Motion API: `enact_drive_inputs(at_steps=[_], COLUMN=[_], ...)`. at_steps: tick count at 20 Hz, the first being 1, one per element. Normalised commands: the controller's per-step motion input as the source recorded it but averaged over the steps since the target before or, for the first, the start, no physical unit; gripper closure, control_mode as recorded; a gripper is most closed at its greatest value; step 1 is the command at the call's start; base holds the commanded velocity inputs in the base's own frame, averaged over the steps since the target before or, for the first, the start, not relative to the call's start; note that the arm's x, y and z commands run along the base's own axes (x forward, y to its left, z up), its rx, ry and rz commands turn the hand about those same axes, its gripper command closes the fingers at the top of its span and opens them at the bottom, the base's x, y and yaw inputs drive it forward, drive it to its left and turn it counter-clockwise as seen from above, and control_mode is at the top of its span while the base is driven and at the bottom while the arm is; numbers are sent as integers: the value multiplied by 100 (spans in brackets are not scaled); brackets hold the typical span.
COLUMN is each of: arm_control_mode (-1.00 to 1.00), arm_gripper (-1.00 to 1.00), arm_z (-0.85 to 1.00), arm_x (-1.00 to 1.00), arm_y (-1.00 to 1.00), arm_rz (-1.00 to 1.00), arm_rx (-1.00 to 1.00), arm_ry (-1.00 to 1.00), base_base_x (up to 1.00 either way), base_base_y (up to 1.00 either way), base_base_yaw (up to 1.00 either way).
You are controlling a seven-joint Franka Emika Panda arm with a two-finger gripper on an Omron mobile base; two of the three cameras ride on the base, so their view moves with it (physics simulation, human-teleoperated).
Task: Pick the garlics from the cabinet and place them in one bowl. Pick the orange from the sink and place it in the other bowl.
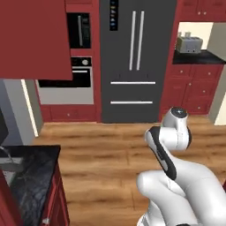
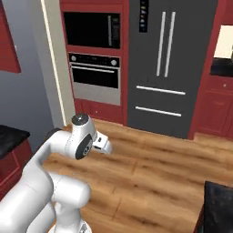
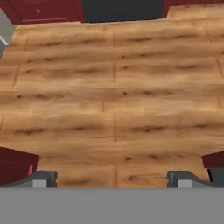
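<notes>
**Cabinet up on the left, pincer wide over bare floor**

The cabinet (image 1: 35, 39) hangs high at the upper left of the left base view, a broad dark red face, and a corner of it shows at the top left of the right base view. Whether its door is open I cannot tell from here.

Below it, at the lower left, sits a black marbled worktop (image 1: 31, 176) on a red unit. The arm (image 1: 176, 176) is folded up in the lower right, well apart from both.

Down at the hand, the pincer (image 3: 113, 180) is spread wide, its two fingertips (image 3: 43, 179) far apart at the bottom of the hand view with wooden floor (image 3: 113, 100) showing between them. Dark red unit corners (image 3: 15, 164) sit low at either side.

Straight ahead across the floor stands the big dark grey fridge (image 1: 132, 57) with two long silver handles. To its left is a built-in oven (image 1: 70, 84) with a black-fronted one (image 1: 79, 30) stacked above.

To the right of the fridge are low red drawer units (image 1: 190, 88) under a second dark worktop (image 1: 198, 57) that carries a silver toaster (image 1: 189, 43).

The right base view adds a grey wall (image 2: 27, 91) left of the ovens.
</notes>
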Motion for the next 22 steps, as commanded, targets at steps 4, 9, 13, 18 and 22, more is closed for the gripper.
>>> enact_drive_inputs(at_steps=[4,9,13,18,22], arm_control_mode=[100,100,100,100,100], arm_gripper=[-100,-100,-100,-100,-100], arm_z=[0,0,0,0,0], arm_x=[0,0,0,0,0], arm_y=[0,0,0,0,0], arm_rz=[0,0,0,0,0], arm_rx=[0,0,0,0,0], arm_ry=[0,0,0,0,0], base_base_x=[-15,-30,-43,-44,-28], base_base_y=[-4,-10,-11,-17,-12], base_base_yaw=[66,65,65,63,61])
